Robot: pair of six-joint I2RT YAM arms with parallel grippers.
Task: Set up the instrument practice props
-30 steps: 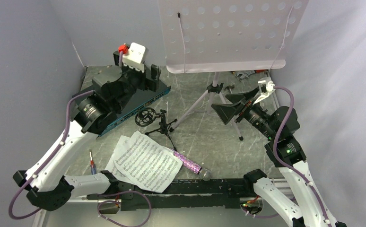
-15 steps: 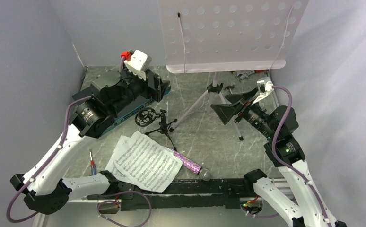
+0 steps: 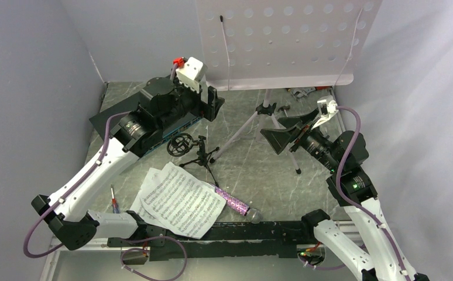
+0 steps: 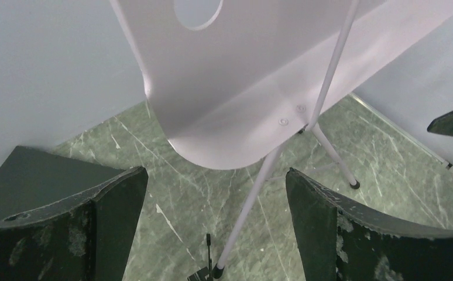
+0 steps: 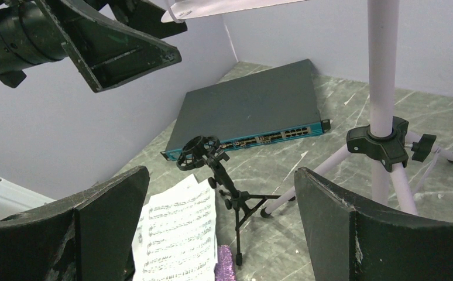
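Note:
The pale-lilac perforated music stand [image 3: 282, 41] stands at the back on its silver tripod [image 3: 244, 126]. Two sheet-music pages [image 3: 180, 199] lie overlapped at the front, with the purple glitter microphone [image 3: 233, 204] lying beside them. The small black mic stand [image 3: 192, 149] with its ring mount stands empty behind the pages. My left gripper [image 3: 215, 104] is open and empty, raised near the desk's lower left corner [image 4: 242, 88], above a tripod leg [image 4: 253, 199]. My right gripper [image 3: 280, 136] is open and empty right of the tripod, facing the mic stand [image 5: 221, 170] and pages [image 5: 177, 234].
A dark flat box with a teal edge [image 3: 110, 120] lies at the back left under my left arm. A red-handled tool [image 3: 114, 205] lies left of the pages. Red and orange tools [image 3: 303, 92] lie behind the stand. Grey walls close in on three sides.
My left arm has swung right and forward from over the dark box toward the music stand's lower left corner. The right arm and the props have not moved.

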